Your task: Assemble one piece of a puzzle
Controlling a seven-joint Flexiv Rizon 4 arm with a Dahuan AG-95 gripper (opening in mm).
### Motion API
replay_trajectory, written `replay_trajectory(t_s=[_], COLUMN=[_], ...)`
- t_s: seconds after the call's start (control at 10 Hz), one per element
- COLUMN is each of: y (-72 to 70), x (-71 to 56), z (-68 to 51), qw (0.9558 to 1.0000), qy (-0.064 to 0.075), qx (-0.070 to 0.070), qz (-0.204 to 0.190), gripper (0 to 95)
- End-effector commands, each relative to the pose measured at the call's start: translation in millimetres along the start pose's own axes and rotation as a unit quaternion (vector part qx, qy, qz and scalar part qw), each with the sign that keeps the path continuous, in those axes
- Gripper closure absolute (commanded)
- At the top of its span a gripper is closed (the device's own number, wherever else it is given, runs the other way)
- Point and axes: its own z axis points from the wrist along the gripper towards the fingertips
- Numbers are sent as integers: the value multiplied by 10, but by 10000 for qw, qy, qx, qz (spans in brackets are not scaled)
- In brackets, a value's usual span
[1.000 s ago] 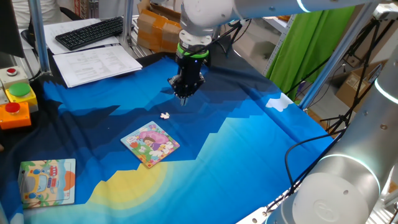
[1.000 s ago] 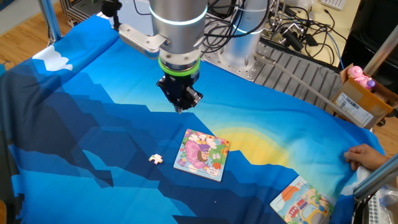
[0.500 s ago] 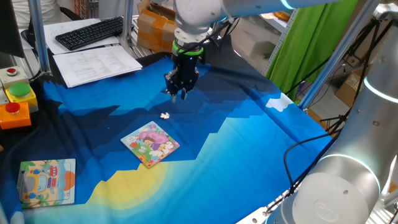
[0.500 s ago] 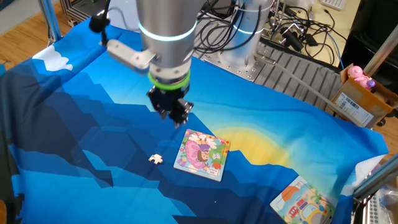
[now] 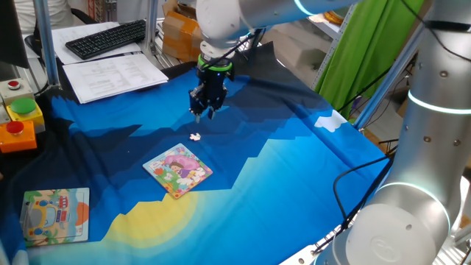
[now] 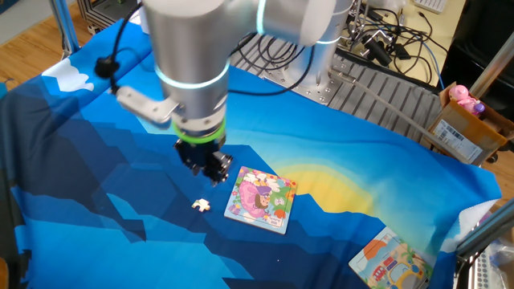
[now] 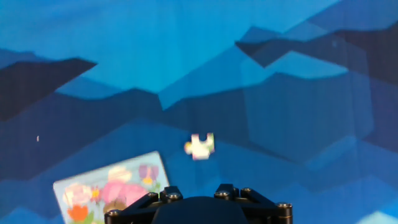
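The piece (image 5: 195,136) is a tiny pinkish-white jigsaw piece lying alone on the blue cloth; it also shows in the other fixed view (image 6: 201,205) and in the hand view (image 7: 201,146). The puzzle (image 5: 177,169) is a small square pink and green board lying flat close beside it, also seen in the other fixed view (image 6: 260,199) and at the lower left of the hand view (image 7: 109,186). My gripper (image 5: 202,113) hangs above the cloth, a little beyond the piece and off to one side of it (image 6: 207,172). Its jaws look slightly apart and hold nothing.
A larger pale blue and orange board (image 5: 56,215) lies at the cloth's corner (image 6: 389,261). A keyboard (image 5: 107,38), papers (image 5: 114,73) and a button box (image 5: 18,118) sit past the cloth's edge. A cardboard box (image 6: 462,128) and cables (image 6: 377,40) stand behind the table.
My gripper has moved across the cloth toward the piece and come lower. The piece and the puzzle have not moved. A hand at the cloth's right edge has left the view.
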Motion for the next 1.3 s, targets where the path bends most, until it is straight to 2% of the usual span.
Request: replay_trajectory(t_s=[0.1,0.3,0.4,0.8,1.3], y=[-7,-5,-16,-26,-129], x=[-17,-28,-45,-43,-21], z=[71,200,240,250,280], qw=[10000,9999,9999,9999,9996], qy=[-32,-141,-149,-119,44], qx=[1,29,34,29,24], qz=[-23,-1,-23,-88,-268], gripper=[570,570,570,570,570])
